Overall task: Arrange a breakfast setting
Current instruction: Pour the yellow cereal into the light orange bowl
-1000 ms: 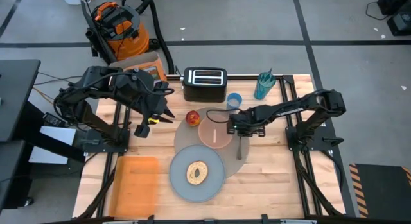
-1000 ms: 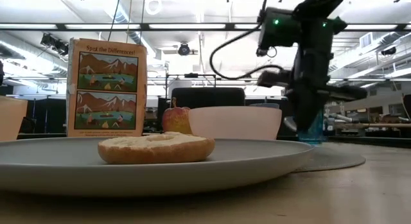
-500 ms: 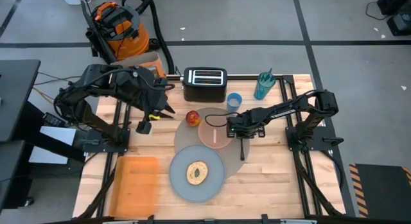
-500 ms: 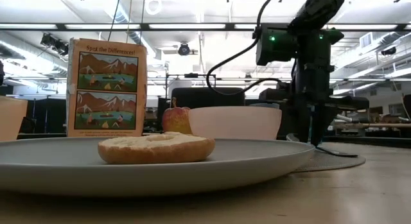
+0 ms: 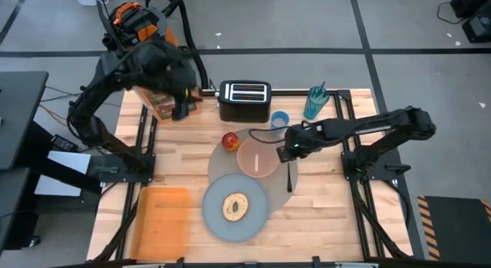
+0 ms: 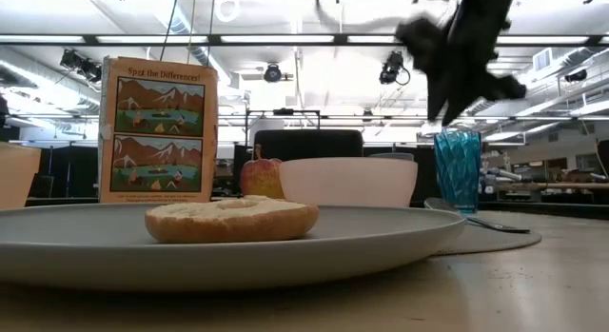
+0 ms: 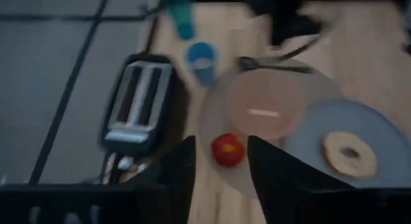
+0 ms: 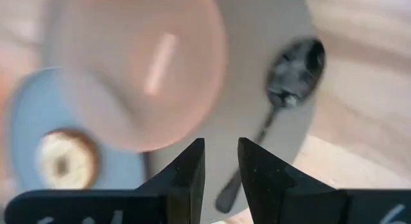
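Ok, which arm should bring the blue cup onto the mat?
Probably the right: its gripper hangs open over the mat, close to the cup. The left gripper is raised beside the toaster.

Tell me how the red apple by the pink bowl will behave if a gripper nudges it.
The red apple is round and sits free on the mat's edge, so it would probably roll, perhaps onto the wood. It looks firm and smooth, so fingers might slip. The pink bowl beside it could stop a roll that way.
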`<action>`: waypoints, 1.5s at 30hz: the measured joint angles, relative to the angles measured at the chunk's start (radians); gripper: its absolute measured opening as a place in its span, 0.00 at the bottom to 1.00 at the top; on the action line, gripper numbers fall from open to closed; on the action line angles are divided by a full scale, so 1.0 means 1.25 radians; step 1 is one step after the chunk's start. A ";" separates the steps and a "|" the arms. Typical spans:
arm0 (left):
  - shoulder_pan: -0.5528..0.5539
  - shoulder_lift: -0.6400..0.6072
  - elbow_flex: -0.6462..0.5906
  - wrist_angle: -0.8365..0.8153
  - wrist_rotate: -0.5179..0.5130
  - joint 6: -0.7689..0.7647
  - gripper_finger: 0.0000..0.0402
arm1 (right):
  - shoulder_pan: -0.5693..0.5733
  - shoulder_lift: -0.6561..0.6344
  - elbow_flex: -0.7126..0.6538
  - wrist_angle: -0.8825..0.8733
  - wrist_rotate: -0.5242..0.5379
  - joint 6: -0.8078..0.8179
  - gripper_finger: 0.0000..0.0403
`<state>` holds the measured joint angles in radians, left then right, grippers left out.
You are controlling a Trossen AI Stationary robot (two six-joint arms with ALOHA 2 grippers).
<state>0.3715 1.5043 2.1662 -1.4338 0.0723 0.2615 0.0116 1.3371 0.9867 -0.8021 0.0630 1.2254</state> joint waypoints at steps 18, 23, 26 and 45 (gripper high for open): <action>0.435 0.132 0.001 -0.076 0.000 0.123 0.52 | 0.054 -0.219 0.017 0.125 0.014 -0.484 0.48; 0.442 0.170 0.000 -0.108 -0.006 0.189 0.52 | 0.038 -0.228 0.017 0.125 0.012 -0.535 0.52; 0.442 0.178 0.000 -0.110 -0.031 0.232 0.52 | 0.020 -0.228 0.017 0.125 0.011 -0.549 0.52; 0.443 0.213 -0.119 -0.110 -0.042 0.107 0.52 | -0.167 -0.228 0.017 0.178 -0.095 -0.694 0.52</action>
<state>0.9257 1.7708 2.0171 -1.5707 0.0196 0.3952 -0.1975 1.0527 1.0084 -0.5797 -0.0563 0.3579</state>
